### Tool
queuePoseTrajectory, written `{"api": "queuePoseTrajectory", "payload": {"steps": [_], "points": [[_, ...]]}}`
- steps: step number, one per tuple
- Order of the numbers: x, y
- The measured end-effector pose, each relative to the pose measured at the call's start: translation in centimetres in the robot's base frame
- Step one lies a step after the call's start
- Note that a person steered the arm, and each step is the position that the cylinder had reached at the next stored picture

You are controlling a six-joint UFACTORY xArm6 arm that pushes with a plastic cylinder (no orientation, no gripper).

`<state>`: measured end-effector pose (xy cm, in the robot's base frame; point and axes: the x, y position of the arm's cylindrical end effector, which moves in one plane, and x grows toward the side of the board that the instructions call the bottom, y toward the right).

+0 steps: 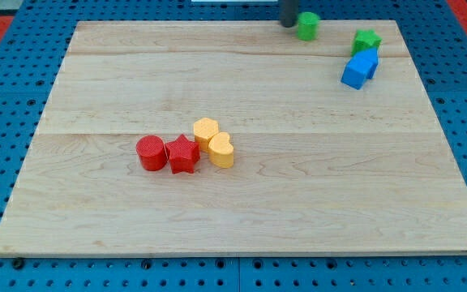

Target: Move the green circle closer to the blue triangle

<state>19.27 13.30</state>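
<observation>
Tip (288,24) at the view's top edge of the wooden board (242,211), touching the left side of the green circle (307,25). No hand on the rod, so nothing open, closed or gripped. Green star (366,40) to the right, against the blue block (360,68) just below it. Near centre, clustered: red cylinder (151,152), red star (183,154), yellow hexagon (206,131), yellow heart (221,150).
</observation>
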Motion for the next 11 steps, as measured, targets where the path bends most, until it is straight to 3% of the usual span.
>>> {"api": "queuePoseTrajectory", "payload": {"steps": [1, 2, 3, 4, 5, 6, 7, 9, 10, 11], "points": [[3.4, 1.0], [8.1, -6.9], [18.4, -7.7], [25.1, 3.7], [18.7, 15.7], [6.3, 21.0], [-0.1, 16.0], [1.1, 5.8], [0.6, 2.1], [2.9, 0.3]]}}
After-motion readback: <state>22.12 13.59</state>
